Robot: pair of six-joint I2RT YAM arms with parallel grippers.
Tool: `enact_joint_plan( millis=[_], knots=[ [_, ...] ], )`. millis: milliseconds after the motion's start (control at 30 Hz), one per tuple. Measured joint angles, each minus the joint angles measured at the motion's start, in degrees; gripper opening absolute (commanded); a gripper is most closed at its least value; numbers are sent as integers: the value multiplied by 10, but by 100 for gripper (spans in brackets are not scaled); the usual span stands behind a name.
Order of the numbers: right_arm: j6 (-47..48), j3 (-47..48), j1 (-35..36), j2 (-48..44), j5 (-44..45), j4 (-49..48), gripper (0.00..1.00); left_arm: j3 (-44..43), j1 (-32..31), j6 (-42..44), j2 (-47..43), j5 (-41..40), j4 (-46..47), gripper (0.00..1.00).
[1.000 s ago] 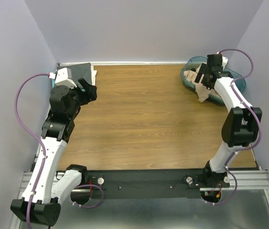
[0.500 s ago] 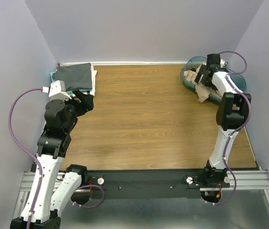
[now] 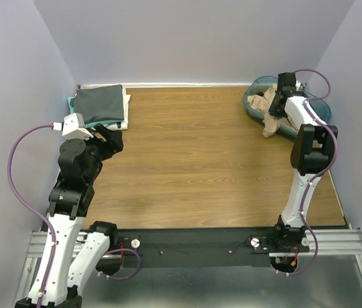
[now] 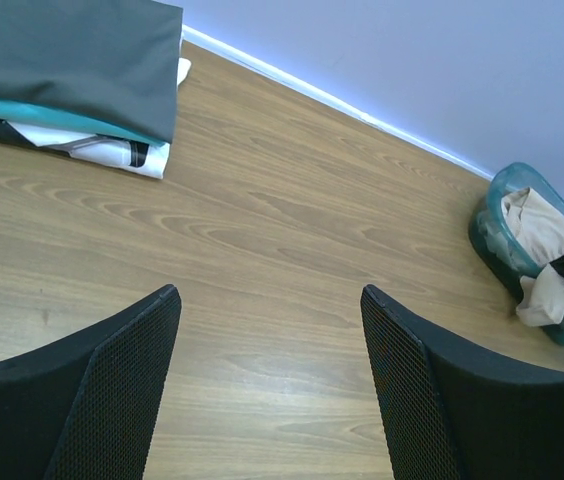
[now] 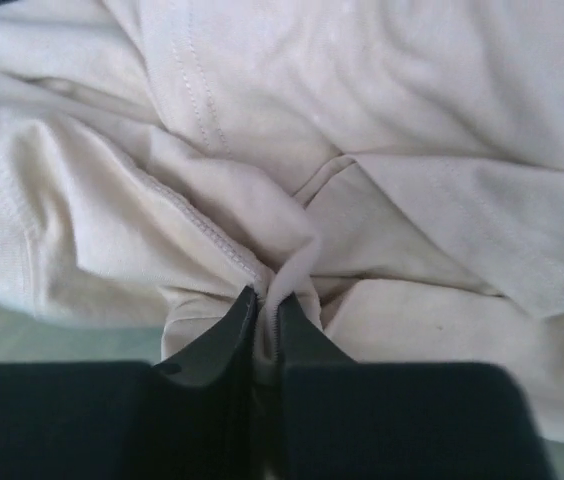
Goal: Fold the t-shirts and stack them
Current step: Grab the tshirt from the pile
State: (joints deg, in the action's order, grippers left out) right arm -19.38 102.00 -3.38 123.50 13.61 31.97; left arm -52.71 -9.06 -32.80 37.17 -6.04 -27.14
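A crumpled beige t-shirt (image 3: 267, 102) lies in the teal tub (image 3: 256, 111) at the back right, one part hanging over the rim onto the table. My right gripper (image 3: 277, 106) is down in the tub, shut on a pinched fold of the beige t-shirt (image 5: 262, 200); cloth bulges between the fingertips (image 5: 238, 315). A stack of folded t-shirts (image 3: 99, 104), dark grey on top with teal and white below, sits at the back left corner. My left gripper (image 3: 112, 142) hovers just in front of that stack, open and empty, its fingers (image 4: 132, 350) wide over bare wood.
The wooden table (image 3: 187, 160) is boxed by white walls at the back and both sides. The tub (image 4: 497, 240) sits against the right wall. The black rail (image 3: 194, 247) with the arm bases runs along the near edge.
My right gripper closed onto the beige t-shirt in the tub. My left arm drew back from the stack toward the near side, uncovering the folded shirts.
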Motion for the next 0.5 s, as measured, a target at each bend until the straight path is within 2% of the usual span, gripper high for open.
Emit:
enact_joint_plan(
  millis=[33, 233, 500],
  knots=[
    [3, 0, 0, -5, 0, 2, 1, 3, 0, 0, -2, 0, 1, 81],
    [14, -26, 0, -115, 0, 7, 0, 19, 0, 6, 27, 1, 46, 81],
    [-5, -64, 0, -321, -43, 16, 0, 19, 0, 42, 173, 34, 175, 82]
  ],
)
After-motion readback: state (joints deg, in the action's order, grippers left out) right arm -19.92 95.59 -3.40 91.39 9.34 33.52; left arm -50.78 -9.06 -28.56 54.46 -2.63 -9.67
